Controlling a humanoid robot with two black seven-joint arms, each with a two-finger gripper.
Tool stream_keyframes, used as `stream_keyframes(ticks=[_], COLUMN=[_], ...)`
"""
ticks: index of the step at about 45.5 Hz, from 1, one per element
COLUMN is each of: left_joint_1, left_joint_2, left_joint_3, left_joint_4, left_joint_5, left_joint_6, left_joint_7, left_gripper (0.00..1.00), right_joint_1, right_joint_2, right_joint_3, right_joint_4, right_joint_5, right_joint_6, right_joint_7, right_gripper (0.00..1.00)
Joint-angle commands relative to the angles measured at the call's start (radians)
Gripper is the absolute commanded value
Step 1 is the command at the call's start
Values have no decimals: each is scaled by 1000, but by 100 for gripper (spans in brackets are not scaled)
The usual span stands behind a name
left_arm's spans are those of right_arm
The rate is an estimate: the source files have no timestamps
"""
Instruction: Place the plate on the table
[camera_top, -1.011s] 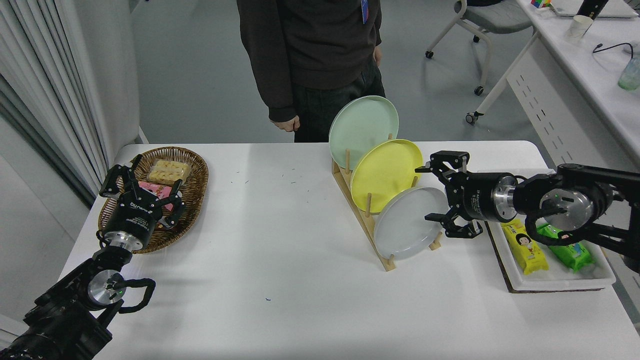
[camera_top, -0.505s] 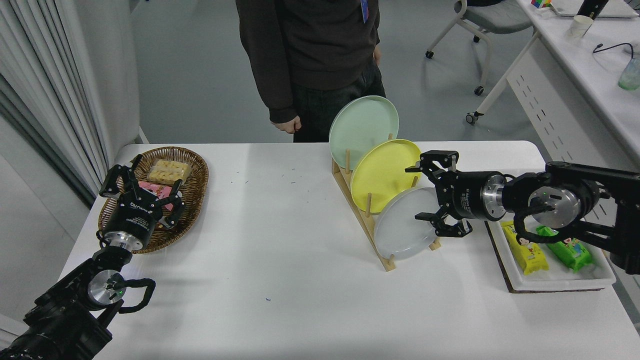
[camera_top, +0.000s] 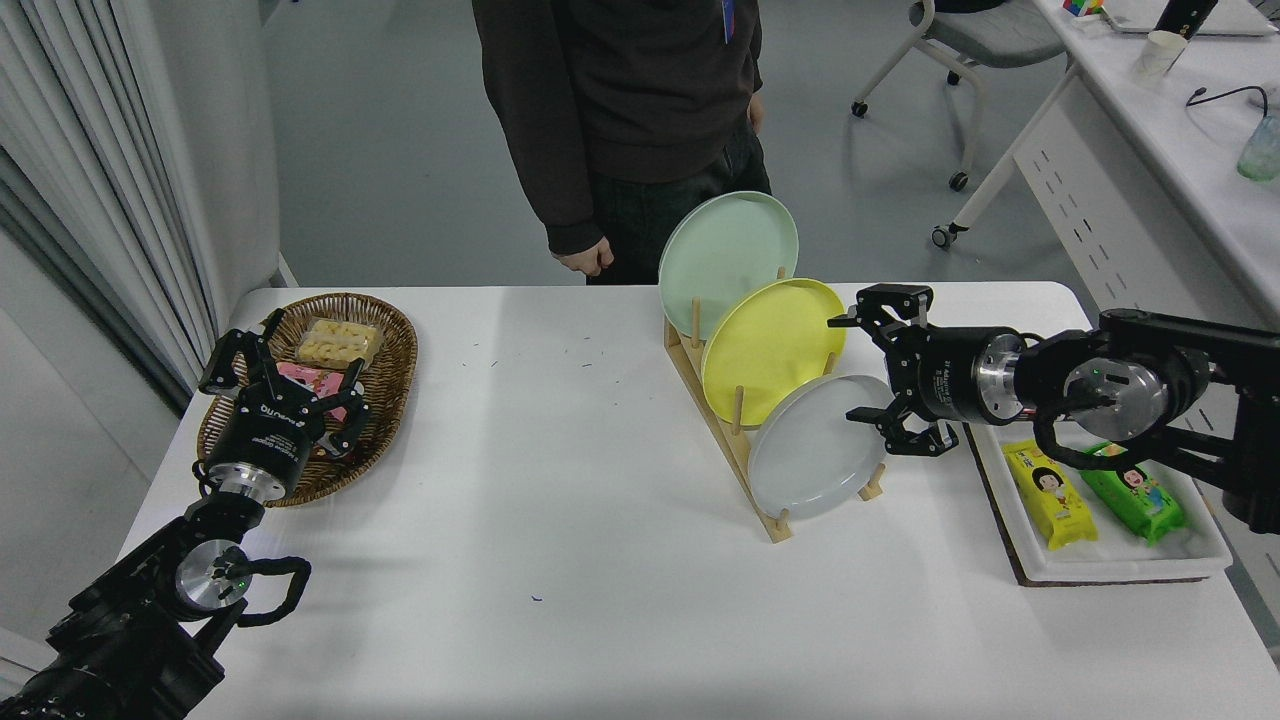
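Pale grey plate (camera_top: 812, 447) on edge in wooden rack (camera_top: 727, 432), face toward camera, spread right claw (camera_top: 872, 367) beside it.

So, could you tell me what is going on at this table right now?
The right tool is open beside the grey plate, which stands on edge in the wooden rack in front of a yellow plate and a green plate. Nothing is gripped yet. The left tool is parked open over a basket. A person stands at the far side of the table.
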Motion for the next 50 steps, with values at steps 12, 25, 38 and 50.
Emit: stream_keyframes(ticks=[12,25,38,50], left_joint_1=[0,0,0,0], left_joint_2=[0,0,0,0], left_joint_3=[0,0,0,0], left_joint_4=[0,0,0,0], left_joint_5=[0,0,0,0], left_joint_6=[0,0,0,0], left_joint_7=[0,0,0,0], left_gripper=[98,98,98,98], right_joint_1=[-22,-86,-105,-97], right_joint_2=[44,59,59,59], right_joint_3=[11,44,79,88], right_joint_4=[-43,-43,-45,-48], right_joint_5=[9,74,117,115], right_joint_6=[-13,-13,-25,-35], right_joint_7=[0,0,0,0], right_gripper=[96,95,90,87])
